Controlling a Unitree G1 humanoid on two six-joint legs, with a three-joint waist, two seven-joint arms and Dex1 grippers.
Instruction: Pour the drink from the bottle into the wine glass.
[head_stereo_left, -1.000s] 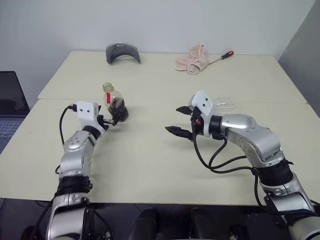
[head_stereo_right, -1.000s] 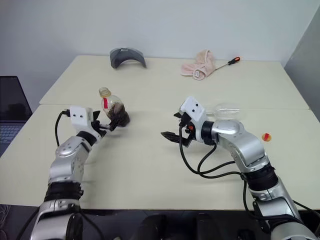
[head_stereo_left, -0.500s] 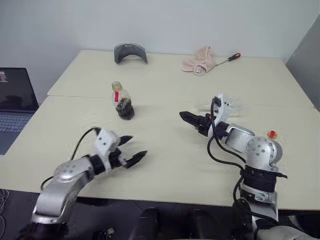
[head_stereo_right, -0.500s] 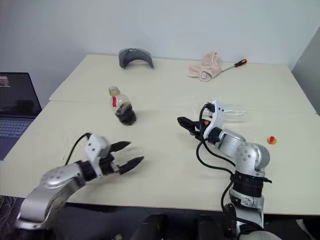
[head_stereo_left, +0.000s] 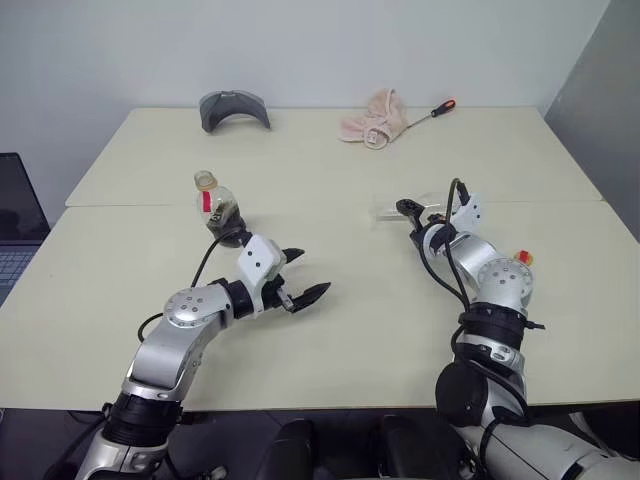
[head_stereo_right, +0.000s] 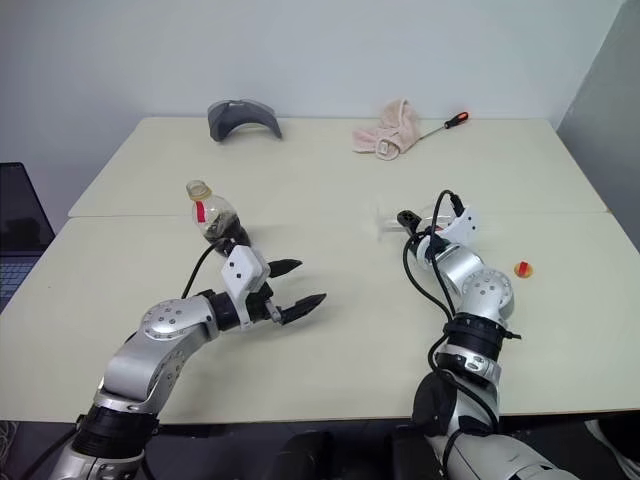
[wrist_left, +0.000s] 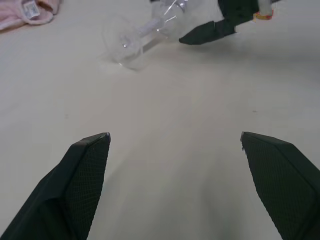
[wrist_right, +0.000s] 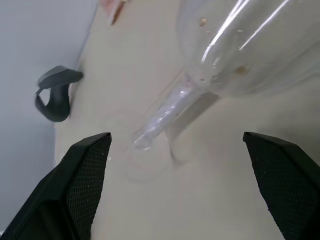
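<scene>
My matt black cross-hatched left fingers (wrist_left: 80, 185) hang over the smooth matt cream table (wrist_left: 165, 130), near the glossy clear wine glass (wrist_left: 131, 42) and soft pink cloth (wrist_left: 27, 12).

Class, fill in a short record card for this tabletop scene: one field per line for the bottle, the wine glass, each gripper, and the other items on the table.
bottle: upright, cap off, little dark drink left
wine glass: lying on its side, empty
left gripper: open, holding nothing
right gripper: open, at the glass, not gripping it
loose cap: beside right arm
far edge: grey curved object, pink cloth, screwdriver
</scene>
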